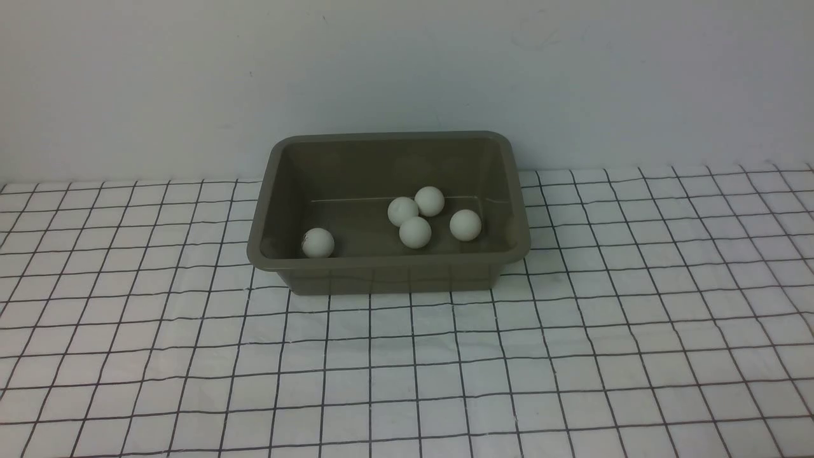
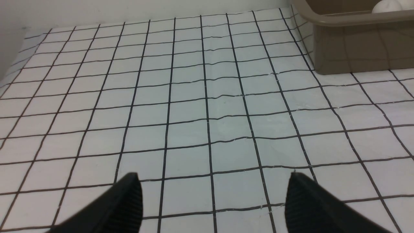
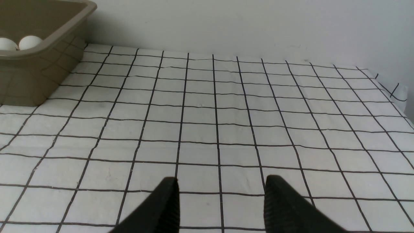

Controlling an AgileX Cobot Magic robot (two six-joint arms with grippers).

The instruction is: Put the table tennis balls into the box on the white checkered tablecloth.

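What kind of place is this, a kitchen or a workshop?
Probably neither: it looks like a staged test table. A checkered tablecloth against a bare white wall holds only one box of table tennis balls.

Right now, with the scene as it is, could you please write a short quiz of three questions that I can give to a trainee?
1. How many table tennis balls lie inside the box?
2. True or false: one ball lies on the white checkered tablecloth, outside the box.
3. Which gripper holds a ball? A) left gripper B) right gripper C) neither

Key: 1. five, four close together and one apart near the robot's left wall; 2. false; 3. C, both have their jaws apart with only cloth between them.
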